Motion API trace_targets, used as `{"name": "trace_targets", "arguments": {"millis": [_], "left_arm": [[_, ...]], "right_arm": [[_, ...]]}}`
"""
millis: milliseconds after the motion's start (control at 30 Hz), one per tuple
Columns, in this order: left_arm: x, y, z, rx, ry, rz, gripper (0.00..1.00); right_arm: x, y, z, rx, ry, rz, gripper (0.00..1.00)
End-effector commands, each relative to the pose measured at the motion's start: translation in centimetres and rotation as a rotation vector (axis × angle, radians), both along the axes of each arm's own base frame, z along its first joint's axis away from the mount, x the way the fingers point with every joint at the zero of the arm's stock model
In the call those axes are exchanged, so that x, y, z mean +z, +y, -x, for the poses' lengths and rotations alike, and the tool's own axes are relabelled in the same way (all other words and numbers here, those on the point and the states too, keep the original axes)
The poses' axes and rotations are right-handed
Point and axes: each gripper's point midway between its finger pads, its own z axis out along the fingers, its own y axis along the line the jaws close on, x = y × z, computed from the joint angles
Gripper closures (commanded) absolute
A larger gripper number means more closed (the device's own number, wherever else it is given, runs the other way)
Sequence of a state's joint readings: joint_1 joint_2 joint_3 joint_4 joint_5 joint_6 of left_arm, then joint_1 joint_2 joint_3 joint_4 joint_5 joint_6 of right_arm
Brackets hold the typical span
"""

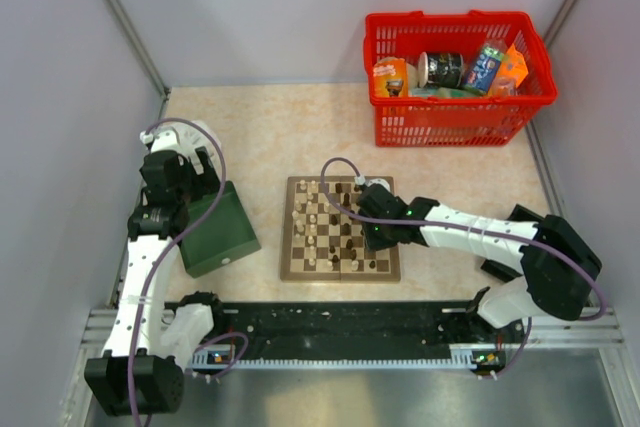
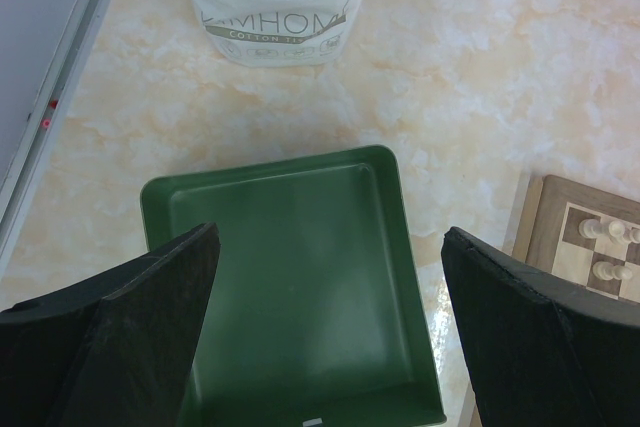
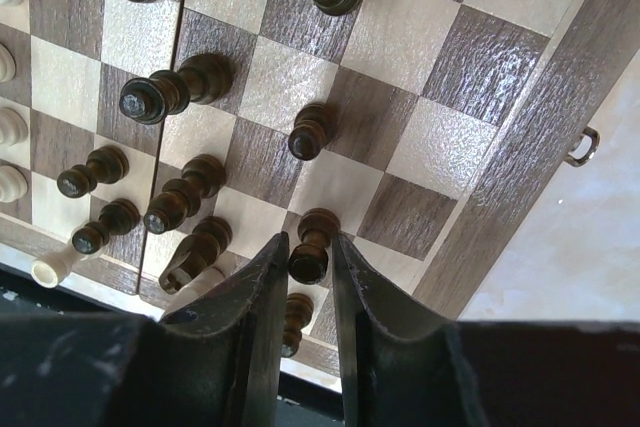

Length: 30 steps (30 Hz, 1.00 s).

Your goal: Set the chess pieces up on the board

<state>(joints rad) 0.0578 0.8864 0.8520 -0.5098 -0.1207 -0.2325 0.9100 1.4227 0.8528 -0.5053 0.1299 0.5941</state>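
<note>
Dark pawn at lower centre of the wrist view, on the board near its right border. My right gripper pinches it. A leaning dark piece stands just left, and a skewed lift could topple it. My left gripper is spread wide over the green box.
</note>
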Motion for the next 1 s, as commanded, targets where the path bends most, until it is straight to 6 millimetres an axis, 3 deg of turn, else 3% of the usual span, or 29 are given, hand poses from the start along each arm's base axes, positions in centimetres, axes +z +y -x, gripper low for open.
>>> {"name": "trace_targets", "arguments": {"millis": [0,300,500,767,967], "left_arm": [[0.3,0.2,-0.1,-0.003,-0.015,-0.016,0.02],[0.2,0.2,0.0,-0.003,-0.014,-0.016,0.02],[0.3,0.2,0.0,-0.002,-0.016,-0.015,0.02],[0.4,0.1,0.0,-0.001,-0.021,-0.008,0.02],[0.6,-0.3,0.0,-0.007,-0.029,0.014,0.02]], "right_arm": [[1.8,1.6,-1.3,0.010,-0.064,-0.033,0.74],[2.6,1.6,-1.4,0.008,-0.079,-0.049,0.78],[5.8,1.2,-2.4,-0.014,-0.156,-0.060,0.91],[8.7,-3.5,-7.8,-0.169,-0.268,-0.006,0.95],[9.9,-4.5,-12.2,-0.204,-0.315,-0.019,0.94]]}}
